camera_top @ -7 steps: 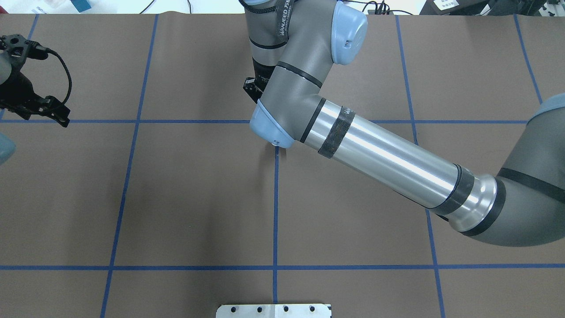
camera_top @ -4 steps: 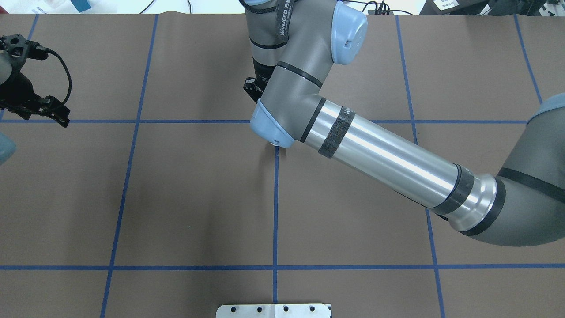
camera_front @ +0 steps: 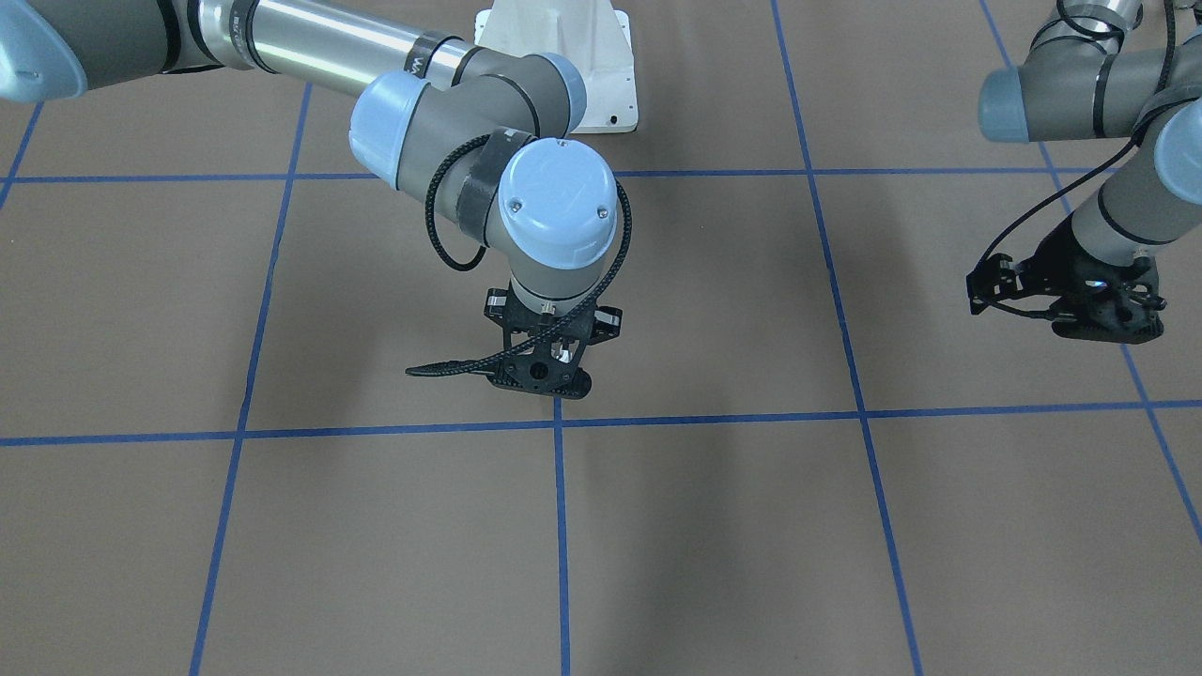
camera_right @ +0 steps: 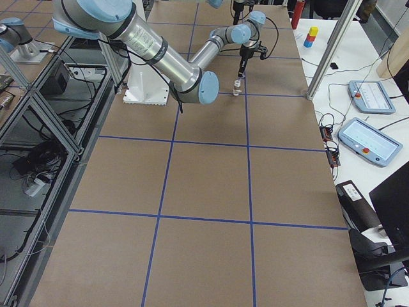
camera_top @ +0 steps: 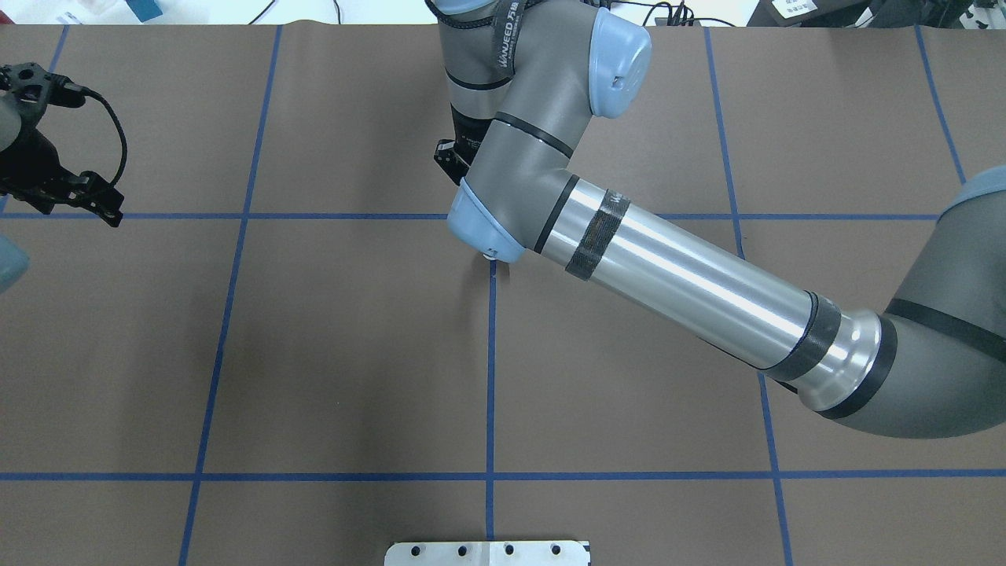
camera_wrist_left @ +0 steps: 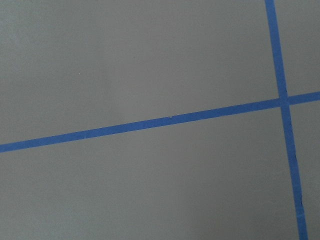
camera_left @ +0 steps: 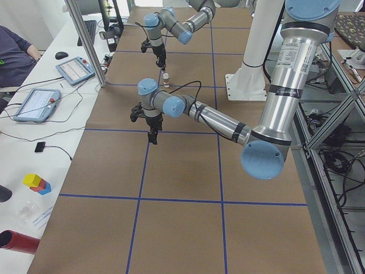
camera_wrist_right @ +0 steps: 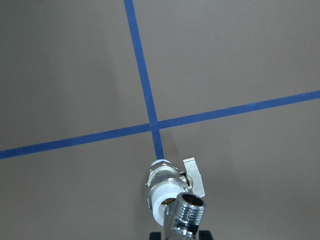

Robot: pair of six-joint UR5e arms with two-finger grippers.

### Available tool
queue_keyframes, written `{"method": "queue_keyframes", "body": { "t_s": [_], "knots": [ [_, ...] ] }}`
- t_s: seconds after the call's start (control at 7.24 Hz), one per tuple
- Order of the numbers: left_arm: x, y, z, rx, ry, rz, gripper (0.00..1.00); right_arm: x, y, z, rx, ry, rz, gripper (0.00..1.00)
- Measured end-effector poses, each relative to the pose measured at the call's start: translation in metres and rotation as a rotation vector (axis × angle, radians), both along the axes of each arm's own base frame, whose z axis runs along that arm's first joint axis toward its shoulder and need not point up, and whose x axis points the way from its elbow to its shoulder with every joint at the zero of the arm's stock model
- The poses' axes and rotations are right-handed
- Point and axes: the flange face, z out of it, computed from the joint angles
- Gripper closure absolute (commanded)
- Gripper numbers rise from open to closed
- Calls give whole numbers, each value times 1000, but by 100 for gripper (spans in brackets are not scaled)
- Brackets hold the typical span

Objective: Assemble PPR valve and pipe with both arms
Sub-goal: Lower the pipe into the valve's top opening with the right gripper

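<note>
Right arm [camera_top: 676, 275] reaches across the worktop [camera_front: 714, 526] towards its middle, with the right gripper [camera_front: 545, 376] pointing down just beside a crossing of the blue tape lines [camera_wrist_right: 142, 85]. In the right wrist view this gripper is closed around the pipe [camera_wrist_right: 187, 210], whose threaded open end tilts towards the camera.

The PPR valve [camera_wrist_right: 164, 187] stands upright on the worktop, on one tape line close to the crossing. Its white collar faces up and its small side handle [camera_wrist_right: 194, 176] is on the right of that view. The pipe sits directly over the collar. Contact between the two cannot be confirmed.

Left gripper [camera_front: 1080, 314] hangs above the worktop well apart from the valve, out at the robot's left side. Its wrist view shows only bare worktop and tape. Its jaws are wide open.
</note>
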Motion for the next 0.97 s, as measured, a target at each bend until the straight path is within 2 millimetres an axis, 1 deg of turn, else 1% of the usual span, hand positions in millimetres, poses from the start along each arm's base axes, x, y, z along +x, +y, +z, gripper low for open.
{"method": "queue_keyframes", "body": {
  "t_s": [0.55,0.97],
  "knots": [
    [0,-1,3,-5,-3,0,0,-10,7,3,0,1,-16,100],
    [0,-1,2,-3,-2,0,0,-11,8,4,2,1,-21,100]
  ]
}}
